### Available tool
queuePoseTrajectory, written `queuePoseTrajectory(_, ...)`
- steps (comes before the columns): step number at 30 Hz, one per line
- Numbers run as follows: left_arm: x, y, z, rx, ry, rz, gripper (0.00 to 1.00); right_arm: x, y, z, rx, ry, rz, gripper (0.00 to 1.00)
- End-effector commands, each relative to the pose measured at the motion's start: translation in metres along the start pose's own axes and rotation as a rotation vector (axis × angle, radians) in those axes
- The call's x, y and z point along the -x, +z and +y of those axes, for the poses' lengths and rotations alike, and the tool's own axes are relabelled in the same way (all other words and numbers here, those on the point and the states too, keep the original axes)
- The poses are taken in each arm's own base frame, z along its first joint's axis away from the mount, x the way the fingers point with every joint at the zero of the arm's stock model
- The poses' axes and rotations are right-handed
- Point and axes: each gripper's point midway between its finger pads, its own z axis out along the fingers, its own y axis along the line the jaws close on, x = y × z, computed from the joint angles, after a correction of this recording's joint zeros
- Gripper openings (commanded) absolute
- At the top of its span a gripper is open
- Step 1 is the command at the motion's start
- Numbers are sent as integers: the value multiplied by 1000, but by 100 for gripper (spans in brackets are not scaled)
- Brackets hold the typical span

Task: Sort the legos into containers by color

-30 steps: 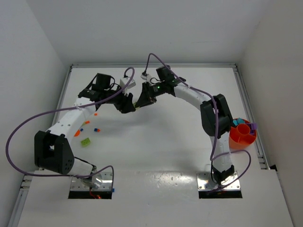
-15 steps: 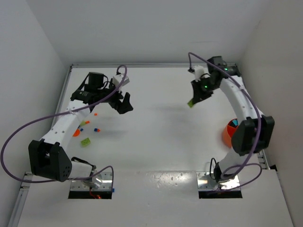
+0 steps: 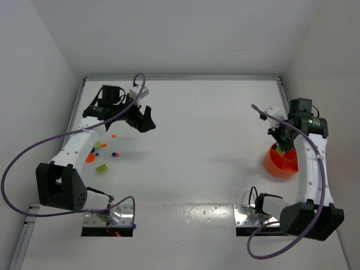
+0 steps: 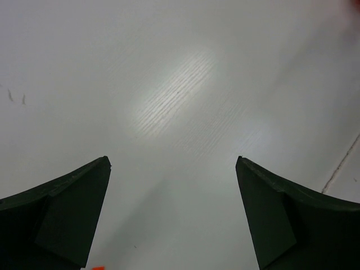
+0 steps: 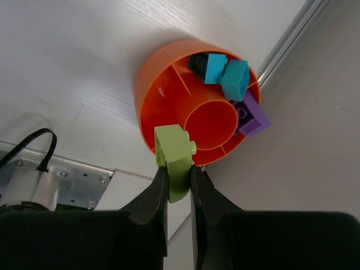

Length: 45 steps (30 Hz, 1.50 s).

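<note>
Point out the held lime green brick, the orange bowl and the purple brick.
lime green brick (image 5: 174, 153): right wrist view, exposed upper end.
orange bowl (image 5: 153, 83): right wrist view, ribbed outer wall.
purple brick (image 5: 251, 117): right wrist view, broad face.

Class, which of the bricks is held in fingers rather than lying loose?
The lime green brick, pinched by the right fingers above the orange bowl.
</note>
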Motion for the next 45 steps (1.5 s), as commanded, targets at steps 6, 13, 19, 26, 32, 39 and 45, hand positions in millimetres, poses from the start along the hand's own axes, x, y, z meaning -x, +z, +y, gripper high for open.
queuePoseTrajectory(6, 15, -18, 37, 181, -86, -75, 100, -23, 27, 5, 52, 25, 107, 0)
queuePoseTrajectory(13, 12, -17, 49, 180, -110, -76, 100, -20, 49, -2, 81, 73, 168, 0)
queuePoseTrajectory(19, 8, -15, 59, 175, -139, -70, 100, -21, 60, -7, 67, 101, 192, 0)
queuePoseTrajectory(26, 8, -22, 77, 257, -223, -109, 100, -21, 68, -16, 5, 117, 207, 0)
queuePoseTrajectory(32, 7, -29, 88, 316, -220, -100, 100, -25, 76, -7, 21, 114, 219, 4)
queuePoseTrajectory(39, 4, -41, 95, 343, -209, -99, 100, -20, 79, -8, 24, 134, 210, 20)
queuePoseTrajectory(45, -4, -53, 95, 336, -188, -83, 100, -2, 67, -10, 50, 131, 152, 34)
